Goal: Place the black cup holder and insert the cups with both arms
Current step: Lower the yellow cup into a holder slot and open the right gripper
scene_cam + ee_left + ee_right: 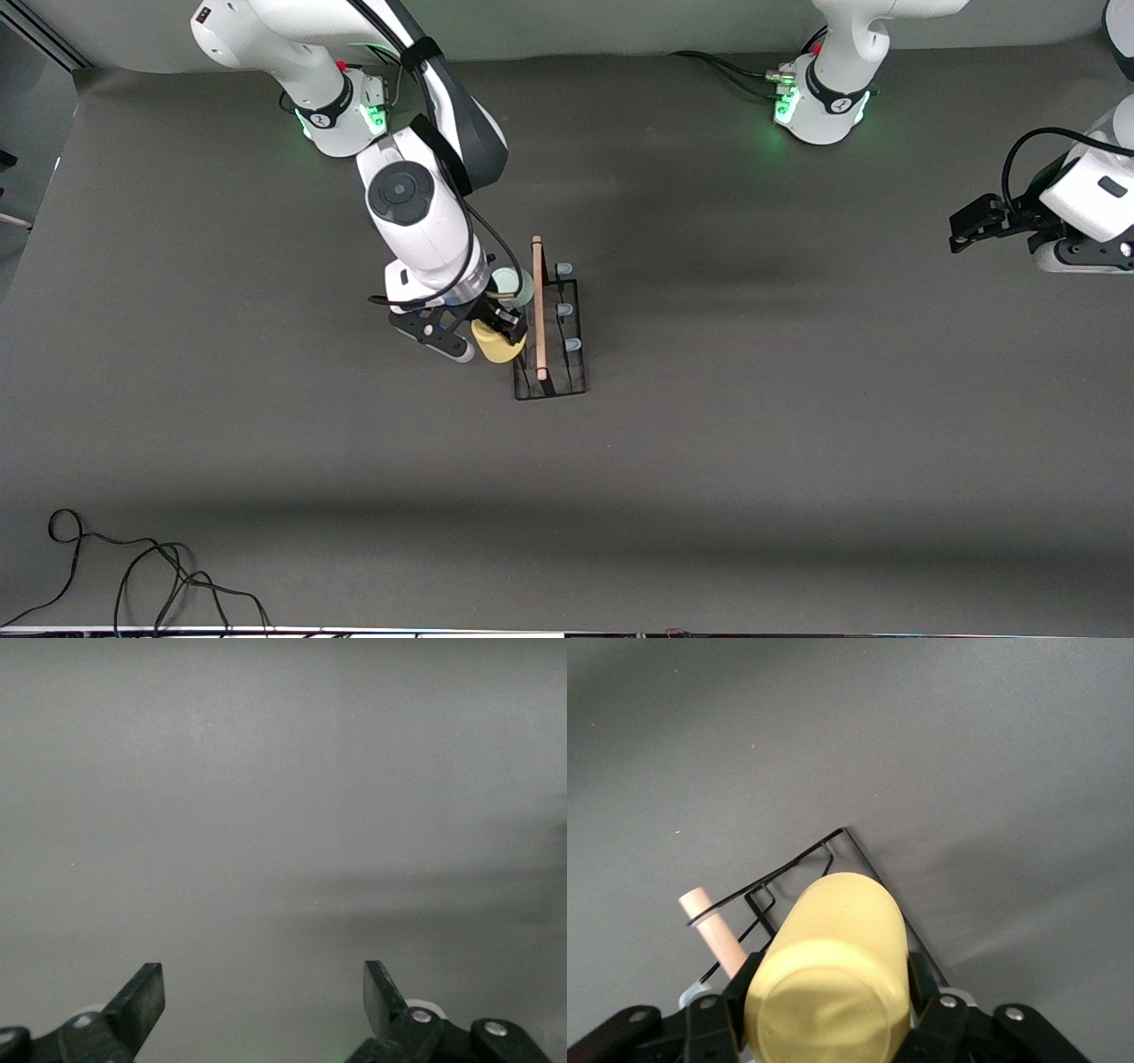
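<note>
The black cup holder point(567, 381) stands mid-table, its wooden rod handle point(538, 306) on top and three bare pale-capped pegs point(564, 309) on the side toward the left arm's end. My right gripper point(498, 333) is shut on the yellow cup point(494, 347) and holds it against the holder's side toward the right arm's end. In the right wrist view the yellow cup point(833, 966) sits between my fingers point(740, 992), over the holder's wire base point(833, 846). The pale green cup point(516, 283) sits on that same side, partly hidden by my arm. The light blue cup is hidden. My left gripper point(964, 227) is open and empty.
The left arm waits at the table's edge at its own end, its gripper point(264, 992) facing bare grey surface. Loose black cables point(133, 567) lie at the corner nearest the front camera. The right arm's base point(341, 111) and the left arm's base point(819, 106) stand along the table's edge.
</note>
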`<state>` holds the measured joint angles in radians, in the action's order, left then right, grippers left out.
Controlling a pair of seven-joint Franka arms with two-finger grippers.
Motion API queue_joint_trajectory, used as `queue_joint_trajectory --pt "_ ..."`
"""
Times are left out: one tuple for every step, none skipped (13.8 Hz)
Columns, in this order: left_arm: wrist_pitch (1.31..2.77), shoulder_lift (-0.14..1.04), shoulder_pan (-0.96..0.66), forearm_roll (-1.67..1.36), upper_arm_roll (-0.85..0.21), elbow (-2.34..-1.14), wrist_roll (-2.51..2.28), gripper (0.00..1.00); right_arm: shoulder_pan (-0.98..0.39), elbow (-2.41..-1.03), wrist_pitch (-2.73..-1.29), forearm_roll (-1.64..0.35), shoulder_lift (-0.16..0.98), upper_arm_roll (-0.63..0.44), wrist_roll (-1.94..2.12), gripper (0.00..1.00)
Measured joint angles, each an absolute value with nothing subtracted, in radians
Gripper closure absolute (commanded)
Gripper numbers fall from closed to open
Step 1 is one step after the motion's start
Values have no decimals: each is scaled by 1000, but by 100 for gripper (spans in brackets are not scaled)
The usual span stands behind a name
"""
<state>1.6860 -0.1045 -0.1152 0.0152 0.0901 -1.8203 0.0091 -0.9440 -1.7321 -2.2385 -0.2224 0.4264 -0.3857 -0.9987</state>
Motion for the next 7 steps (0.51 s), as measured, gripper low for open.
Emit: queue_joint_trajectory --pt "1686 -104 -115 15 90 -1820 9 0 -946 -1732 -2248 -222 442 -386 -1006 82" --pt "1686 -103 -115 15 90 -1820 9 0 -948 -1732 -2259 -222 455 -385 -1010 44" --pt "1687 -102 -115 15 90 -1820 9 0 -949 -1731 -2263 -222 466 -385 -1012 20" --pt "1687 -98 -115 15 90 -1820 9 0 -949 -1729 -2265 -222 473 -385 -1013 0" --pt "1687 -93 -115 15 89 -1820 9 0 -949 -1727 -2266 -222 476 -386 -1014 0" --pt "1687 -89 -116 15 87 -1820 8 0 -949 -1726 -2266 -220 476 -389 -1013 0" --pt "1688 -88 -116 15 84 -1820 7 0 -948 -1722 -2263 -218 475 -394 -1008 0"
